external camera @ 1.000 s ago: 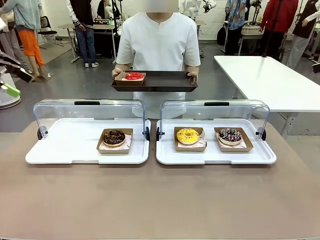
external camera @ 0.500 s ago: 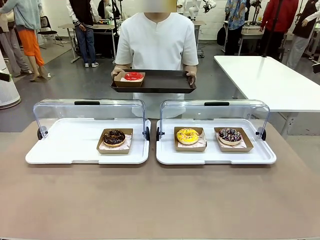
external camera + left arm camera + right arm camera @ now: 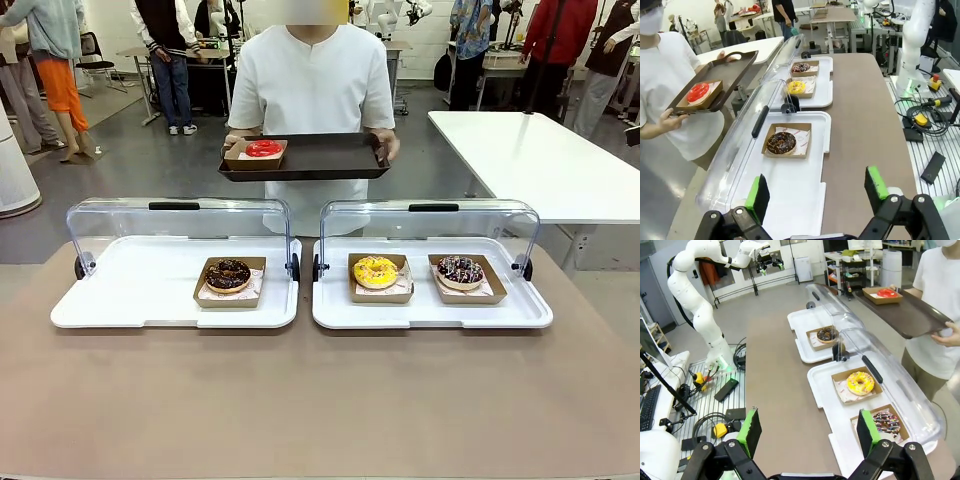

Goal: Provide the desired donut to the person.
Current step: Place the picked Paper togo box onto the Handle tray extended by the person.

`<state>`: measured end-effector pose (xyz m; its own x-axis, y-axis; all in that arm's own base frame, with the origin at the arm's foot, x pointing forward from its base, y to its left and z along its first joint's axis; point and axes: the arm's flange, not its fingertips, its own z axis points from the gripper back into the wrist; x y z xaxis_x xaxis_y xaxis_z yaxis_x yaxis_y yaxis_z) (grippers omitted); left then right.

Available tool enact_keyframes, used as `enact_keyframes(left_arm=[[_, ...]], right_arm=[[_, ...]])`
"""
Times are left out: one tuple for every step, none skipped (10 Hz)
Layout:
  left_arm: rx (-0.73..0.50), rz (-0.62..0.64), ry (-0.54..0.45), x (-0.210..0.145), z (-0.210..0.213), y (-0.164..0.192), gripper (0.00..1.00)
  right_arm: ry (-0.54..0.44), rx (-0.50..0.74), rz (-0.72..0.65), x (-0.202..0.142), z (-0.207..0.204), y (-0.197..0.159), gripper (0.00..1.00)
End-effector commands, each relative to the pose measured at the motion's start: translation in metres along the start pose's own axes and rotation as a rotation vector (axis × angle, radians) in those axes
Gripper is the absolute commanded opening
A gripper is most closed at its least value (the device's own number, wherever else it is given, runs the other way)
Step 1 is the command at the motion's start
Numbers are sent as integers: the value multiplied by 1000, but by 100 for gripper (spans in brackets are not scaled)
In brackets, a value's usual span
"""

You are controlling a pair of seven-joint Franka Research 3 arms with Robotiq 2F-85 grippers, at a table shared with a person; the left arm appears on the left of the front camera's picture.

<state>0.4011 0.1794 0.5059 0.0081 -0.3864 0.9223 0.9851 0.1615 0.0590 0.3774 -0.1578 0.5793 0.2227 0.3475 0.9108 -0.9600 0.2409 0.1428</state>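
Table: I am looking across the brown table (image 3: 320,400), which is carrying two white display trays side by side.
Person: the person (image 3: 310,80) is standing at the far side, holding a dark serving tray (image 3: 330,157) level at chest height.
Left display tray (image 3: 120,290): its left lid (image 3: 180,222) is standing raised, and a chocolate donut (image 3: 228,274) is sitting near the right end.
Right display tray (image 3: 520,305): its right lid (image 3: 430,222) is raised too. A yellow donut (image 3: 375,271) and a sprinkled donut (image 3: 460,269) are sitting side by side.
Left gripper (image 3: 817,189): I am seeing it hanging wide open with nothing between its pads, above the end of the left display tray.
Right gripper (image 3: 808,430): it is spread wide and gripping nothing, hovering over the table beside the right display tray.
Red donut (image 3: 264,149): it is lying on the serving tray, at the end toward the robot's left.
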Motion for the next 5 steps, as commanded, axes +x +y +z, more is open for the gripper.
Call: enact_keyframes(left_arm=[[-53, -52, 8, 4, -6, 1, 100], [0, 0, 0, 0, 0, 0, 100], [0, 0, 0, 0, 0, 0, 100], [0, 0, 0, 0, 0, 0, 100], [0, 0, 0, 0, 0, 0, 100]], right_arm=[[-8, 5, 3, 1, 0, 0, 100], [-8, 5, 3, 1, 0, 0, 100], [-8, 5, 3, 1, 0, 0, 100], [-8, 5, 3, 1, 0, 0, 100], [-8, 5, 3, 1, 0, 0, 100]])
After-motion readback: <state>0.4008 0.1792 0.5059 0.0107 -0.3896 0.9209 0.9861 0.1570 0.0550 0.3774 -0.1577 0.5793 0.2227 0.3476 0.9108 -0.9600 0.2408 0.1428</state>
